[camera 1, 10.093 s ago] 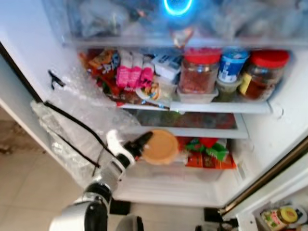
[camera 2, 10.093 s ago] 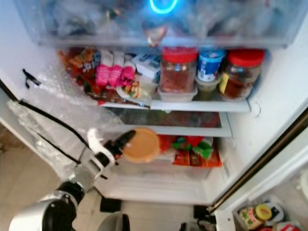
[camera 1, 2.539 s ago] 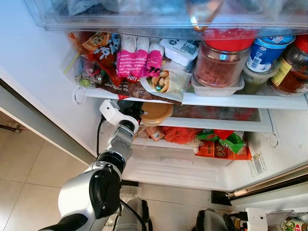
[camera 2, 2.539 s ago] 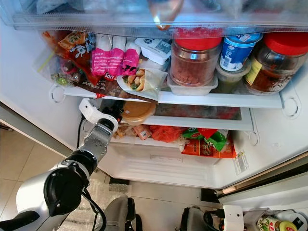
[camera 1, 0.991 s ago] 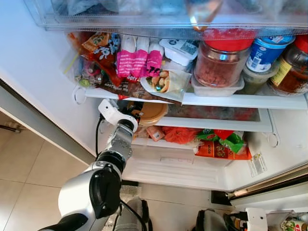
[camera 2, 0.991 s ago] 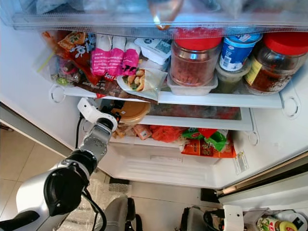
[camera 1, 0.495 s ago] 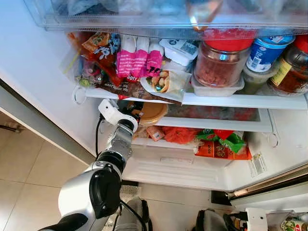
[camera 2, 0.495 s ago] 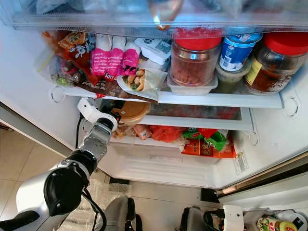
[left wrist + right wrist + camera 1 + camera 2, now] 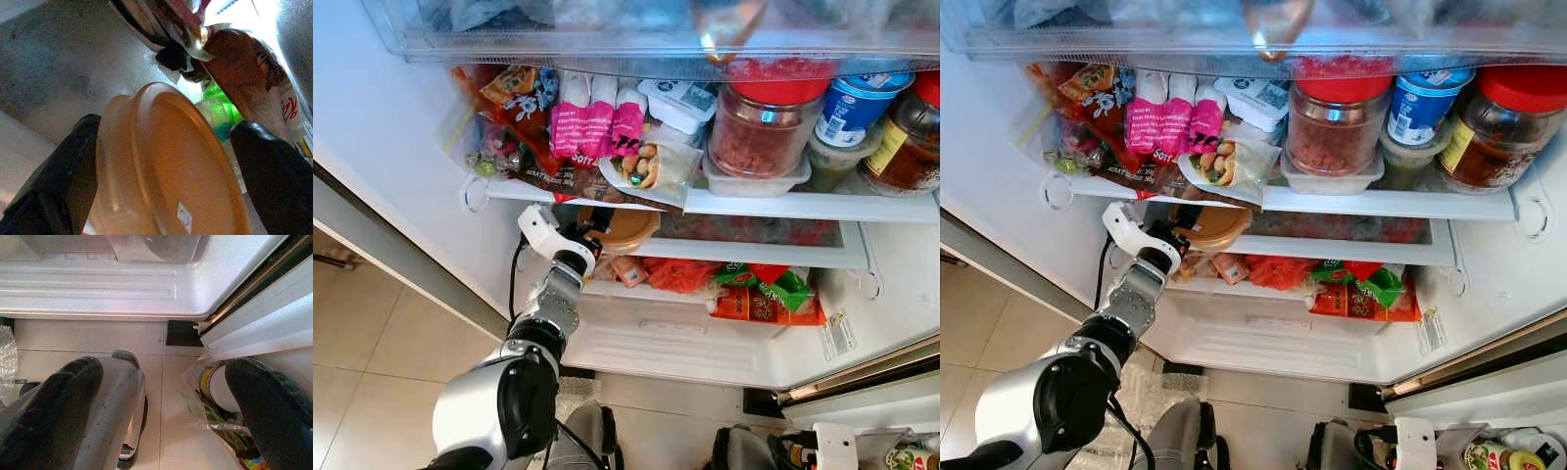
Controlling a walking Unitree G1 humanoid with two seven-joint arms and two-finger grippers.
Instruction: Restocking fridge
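A round tan-orange lidded container [image 9: 626,228] lies tilted in the gap under the fridge's upper glass shelf [image 9: 773,205], at the left end of the second shelf. My left gripper [image 9: 594,231] reaches into that gap and is shut on the container. In the left wrist view the container [image 9: 166,166] sits between the two black fingers [image 9: 54,186], lid edge toward the camera. My right gripper [image 9: 164,377] hangs idle and open above the tiled floor, with nothing between its fingers.
The upper shelf holds pink packets [image 9: 592,122], snack bags, a wrapped food pack [image 9: 651,166], red-lidded jars [image 9: 759,122] and a blue-lidded tub [image 9: 852,103]. Red and green packets [image 9: 754,289] lie right of the container. A white drawer front [image 9: 685,338] is below.
Ten seconds ago the container was held out in front of the fridge. It now sits under the upper shelf. Over the last second my left wrist edged slightly right.
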